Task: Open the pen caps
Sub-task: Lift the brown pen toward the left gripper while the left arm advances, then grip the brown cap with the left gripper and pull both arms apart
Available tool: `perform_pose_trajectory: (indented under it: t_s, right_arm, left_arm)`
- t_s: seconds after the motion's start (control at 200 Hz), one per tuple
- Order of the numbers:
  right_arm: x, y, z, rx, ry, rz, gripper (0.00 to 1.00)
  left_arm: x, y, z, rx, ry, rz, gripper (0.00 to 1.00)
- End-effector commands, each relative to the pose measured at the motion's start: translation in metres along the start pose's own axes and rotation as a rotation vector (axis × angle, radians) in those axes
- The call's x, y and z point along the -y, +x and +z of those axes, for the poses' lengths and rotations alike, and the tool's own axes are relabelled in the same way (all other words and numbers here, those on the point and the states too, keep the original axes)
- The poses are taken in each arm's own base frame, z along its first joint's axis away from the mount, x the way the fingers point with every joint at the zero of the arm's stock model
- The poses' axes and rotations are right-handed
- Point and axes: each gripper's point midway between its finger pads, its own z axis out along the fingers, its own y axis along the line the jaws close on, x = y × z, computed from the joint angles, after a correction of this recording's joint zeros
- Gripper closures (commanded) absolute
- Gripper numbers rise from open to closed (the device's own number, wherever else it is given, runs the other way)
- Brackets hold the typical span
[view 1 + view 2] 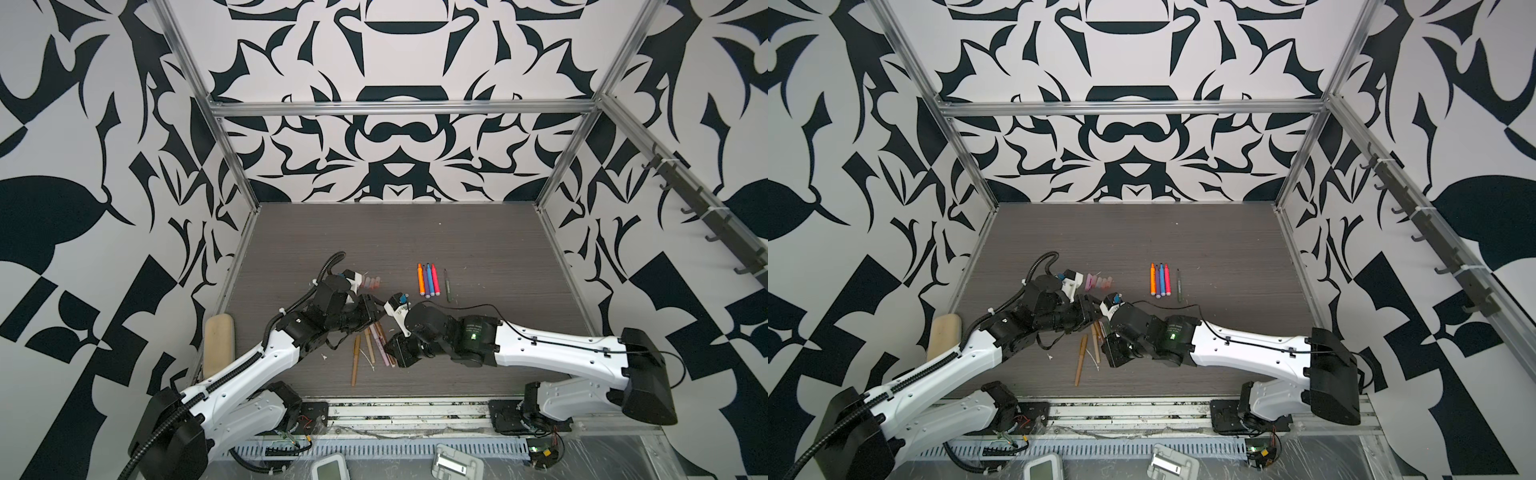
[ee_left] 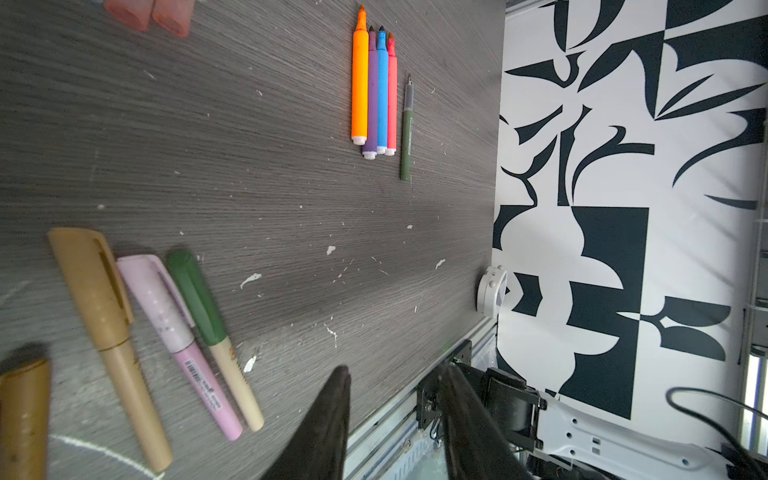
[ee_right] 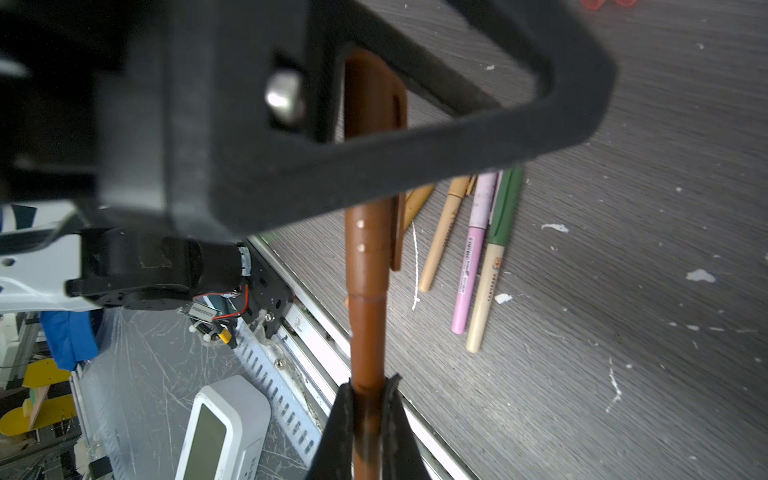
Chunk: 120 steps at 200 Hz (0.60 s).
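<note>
Pinching the barrel of a brown pen, the right gripper has its fingers pressed onto it from both sides and holds it above the desk. The brown cap is on the pen, clip along one side, and its far end shows through the open frame of a finger of the left gripper, which crosses in front of it. The left gripper's fingers are spread, with nothing between the tips in its own wrist view; whether they touch the cap I cannot tell. Both grippers meet near a row of four markers, on the side of that row toward the arm bases and slightly toward the left arm. The markers, orange, purple, blue and pink, lie side by side, touching and uncapped, tips pointing away from the bases. An olive pen, also uncapped, lies just beside the row on the right arm's side, parallel to it. A cluster of loose pinkish caps lies well apart from the row on the left arm's side. Closer to the bases than the row, under the two grippers, lie capped pens: a tan pen, a pale pink pen and a green-capped pen side by side, with another tan pen beside them.
</note>
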Motion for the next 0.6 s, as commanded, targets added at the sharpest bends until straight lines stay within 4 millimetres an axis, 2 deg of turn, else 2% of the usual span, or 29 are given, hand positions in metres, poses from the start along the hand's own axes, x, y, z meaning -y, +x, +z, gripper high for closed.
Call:
perform_pose_trajectory:
  t_s: [0.0,0.17,0.27,0.335,0.4,0.42,0.525,0.595]
  right_arm:
    - [-0.003,-0.020,-0.016,0.056,0.011,-0.008,1.00]
    - [0.005,-0.023,-0.017,0.052,0.026,0.022,1.00]
    - [0.004,-0.026,-0.019,0.059,0.015,0.028,1.00]
    - [0.002,-0.028,-0.020,0.061,0.007,0.026,1.00]
    - [0.000,-0.029,-0.021,0.060,0.000,0.025,1.00]
    - [-0.001,-0.029,-0.021,0.059,-0.008,0.022,1.00]
    - [-0.001,-0.029,-0.021,0.060,-0.013,0.020,0.73]
    - [0.002,-0.032,-0.021,0.062,-0.010,0.032,0.70]
  left_arm:
    - [0.017,-0.004,-0.004,0.029,0.042,0.008,0.61]
    - [0.020,0.003,-0.004,0.019,0.045,0.017,0.62]
    - [0.021,0.005,-0.005,0.016,0.048,0.022,0.67]
    - [0.021,0.005,-0.005,0.015,0.049,0.024,0.79]
    - [0.020,0.006,-0.005,0.010,0.049,0.030,0.99]
    - [0.021,0.006,-0.005,0.008,0.052,0.031,1.00]
    - [0.025,0.007,-0.006,0.005,0.059,0.037,1.00]
    - [0.027,0.007,-0.009,0.007,0.061,0.046,1.00]
